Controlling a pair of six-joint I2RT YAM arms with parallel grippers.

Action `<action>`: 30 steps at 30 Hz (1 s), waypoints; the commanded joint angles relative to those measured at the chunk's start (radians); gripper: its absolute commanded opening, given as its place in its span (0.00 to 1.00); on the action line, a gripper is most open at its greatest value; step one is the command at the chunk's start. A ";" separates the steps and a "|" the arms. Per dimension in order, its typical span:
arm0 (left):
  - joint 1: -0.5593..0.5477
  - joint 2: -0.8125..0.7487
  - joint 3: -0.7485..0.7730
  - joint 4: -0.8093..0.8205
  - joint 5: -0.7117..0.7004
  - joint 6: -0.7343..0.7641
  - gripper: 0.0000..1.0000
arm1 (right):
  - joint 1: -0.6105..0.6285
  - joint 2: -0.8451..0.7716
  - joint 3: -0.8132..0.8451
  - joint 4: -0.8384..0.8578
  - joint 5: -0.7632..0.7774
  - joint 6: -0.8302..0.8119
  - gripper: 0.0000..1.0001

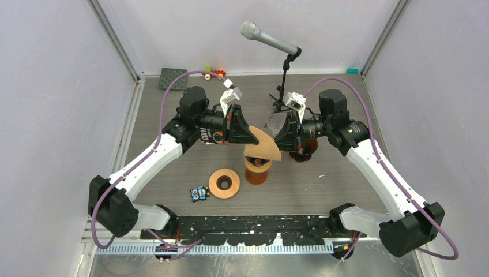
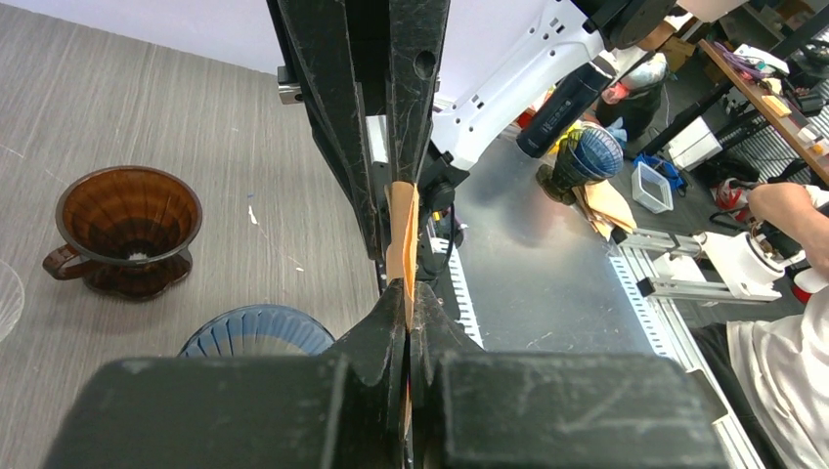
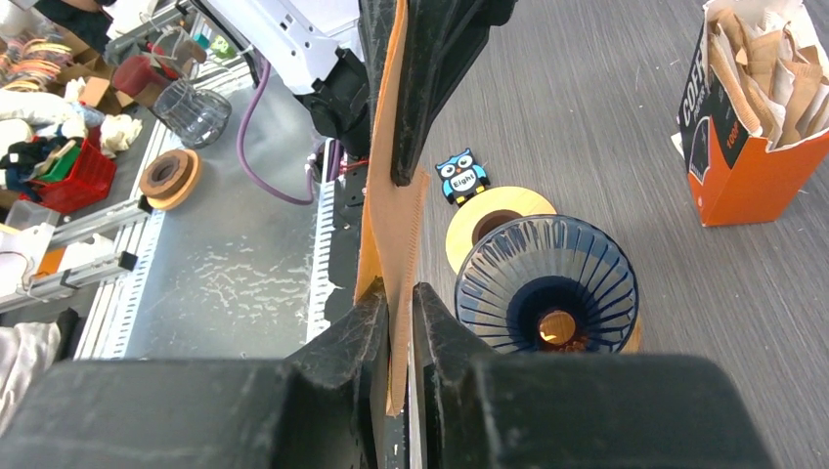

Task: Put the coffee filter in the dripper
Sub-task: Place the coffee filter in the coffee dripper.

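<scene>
The brown paper coffee filter (image 1: 266, 149) hangs folded flat over the table's centre. The left gripper (image 1: 254, 139) pinches it from 9 o'clock, jaws fully closed on it. The right gripper (image 1: 278, 138) clamps its other edge from 3 o'clock, jaws narrow. The blue ribbed dripper (image 3: 547, 283) stands at the filter's 6 o'clock, partly covered by it from above. A wooden ring (image 1: 224, 183) lies at the dripper's 8 o'clock. A brown dripper (image 2: 127, 220) sits largely hidden behind the right gripper.
</scene>
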 commanded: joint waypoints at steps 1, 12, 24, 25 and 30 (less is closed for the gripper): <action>-0.005 0.000 0.040 0.039 -0.009 -0.009 0.00 | 0.007 -0.010 0.006 0.033 0.013 0.005 0.18; -0.005 0.026 0.050 0.039 -0.033 -0.013 0.00 | 0.029 0.015 -0.004 0.119 0.025 0.106 0.09; 0.029 -0.009 0.126 -0.096 -0.233 0.052 0.42 | 0.031 0.012 0.097 -0.002 0.394 0.084 0.00; 0.030 -0.006 0.160 -0.179 -0.285 0.087 0.49 | 0.032 0.017 0.112 -0.004 0.439 0.099 0.00; 0.031 0.034 0.304 -0.383 -0.554 0.114 0.68 | 0.104 0.037 0.169 0.011 0.735 0.124 0.00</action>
